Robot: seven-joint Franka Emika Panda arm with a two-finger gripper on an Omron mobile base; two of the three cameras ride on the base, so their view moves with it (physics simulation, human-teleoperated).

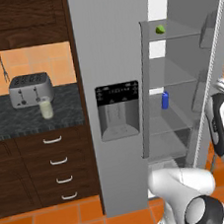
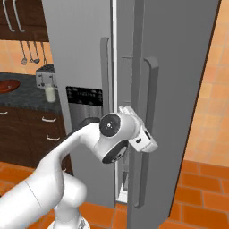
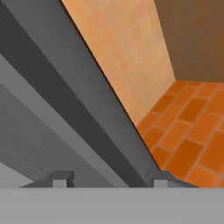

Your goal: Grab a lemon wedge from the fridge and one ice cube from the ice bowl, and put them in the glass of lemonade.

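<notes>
Yellow-green, one lemon wedge (image 1: 160, 29) on the fridge (image 1: 110, 44) top shelf, well above my jaws (image 3: 107, 180), spread around the door handle.

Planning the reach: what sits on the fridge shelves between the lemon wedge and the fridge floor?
In the left base view, a blue can stands below the lemon wedge.

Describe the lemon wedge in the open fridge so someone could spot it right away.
Find the tall light-grey double-door fridge with its right door open. On the top inside shelf sits the small yellow-green lemon wedge. The small blue can stands lower down, upright.
</notes>
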